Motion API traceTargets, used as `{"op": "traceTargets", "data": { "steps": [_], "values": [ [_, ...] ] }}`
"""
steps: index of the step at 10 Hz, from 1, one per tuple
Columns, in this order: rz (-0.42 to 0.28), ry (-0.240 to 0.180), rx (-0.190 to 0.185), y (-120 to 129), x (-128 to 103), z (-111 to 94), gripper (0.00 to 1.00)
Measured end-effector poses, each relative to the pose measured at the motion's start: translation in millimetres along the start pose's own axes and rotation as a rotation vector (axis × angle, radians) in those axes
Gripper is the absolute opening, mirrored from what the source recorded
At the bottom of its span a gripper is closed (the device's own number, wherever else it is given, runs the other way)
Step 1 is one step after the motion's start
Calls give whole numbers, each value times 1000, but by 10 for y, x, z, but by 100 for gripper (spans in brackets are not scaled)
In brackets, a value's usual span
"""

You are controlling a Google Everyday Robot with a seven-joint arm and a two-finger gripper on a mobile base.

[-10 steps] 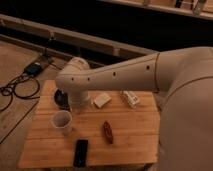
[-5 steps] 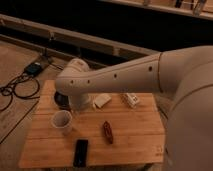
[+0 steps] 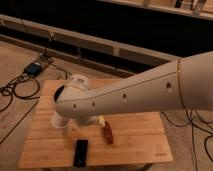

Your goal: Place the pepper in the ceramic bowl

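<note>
I am watching the arm stretching across the middle of the view from the right, and it is blocking much of the tabletop. The claw is not showing anywhere I am looking, but it is part open and well above the tabletop; I cannot tell whether it is carrying anything. The pepper is lying on the bare wood near the middle of the tabletop, just below the arm, with nothing touching it. I am not making out the bowl; the arm is covering the back-left area. A pale cup is peeking out under the arm's left end. A black slab is lying near the front edge, left of the pepper.
</note>
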Motion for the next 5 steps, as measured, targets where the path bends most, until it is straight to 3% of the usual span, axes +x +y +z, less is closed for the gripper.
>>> {"op": "traceTargets", "data": {
  "steps": [5],
  "values": [
    [12,0,0,9,1,-1,65]
  ]
}}
